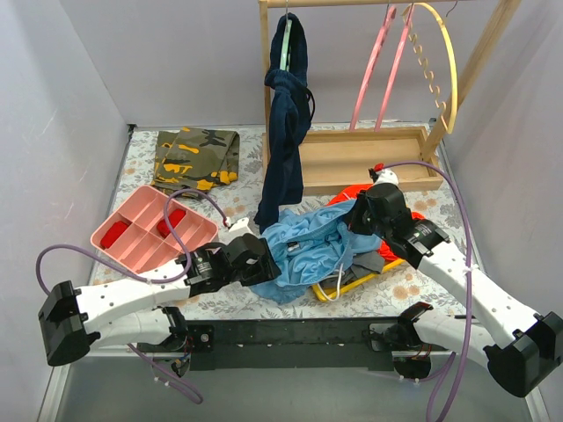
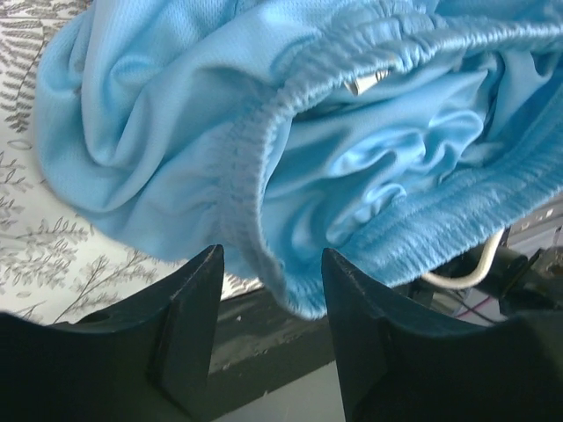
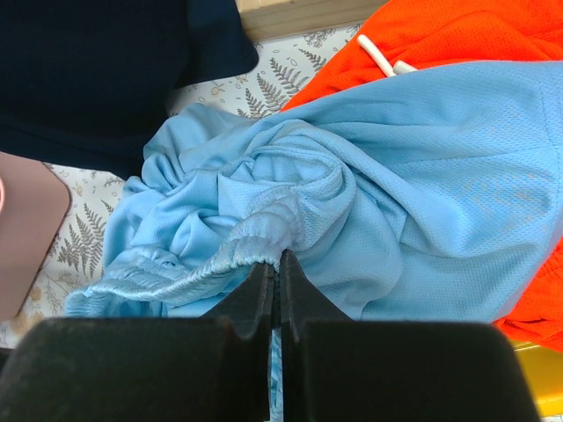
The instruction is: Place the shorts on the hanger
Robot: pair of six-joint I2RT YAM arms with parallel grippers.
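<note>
The light blue shorts (image 1: 308, 251) lie bunched in the middle of the table. My left gripper (image 1: 269, 265) is at their left edge; in the left wrist view it (image 2: 271, 253) is open, with a fold of the elastic waistband (image 2: 242, 193) hanging between the jaws. My right gripper (image 1: 356, 220) is at their right side; in the right wrist view it (image 3: 277, 257) is shut on the waistband of the shorts (image 3: 422, 176). The yellow hanger (image 1: 449, 70), a rounded loop with notches, hangs on the wooden rack at the back right, far from both grippers.
Orange-red shorts (image 1: 347, 193) lie under the blue ones. A dark navy garment (image 1: 286, 132) hangs from a pale green hanger (image 1: 286, 40). Pink hangers (image 1: 378, 61) hang on the rack. Its wooden base (image 1: 369, 158) is behind. A pink tray (image 1: 149, 229) and a camouflage garment (image 1: 193, 154) are left. A yellow tray lies under the shorts.
</note>
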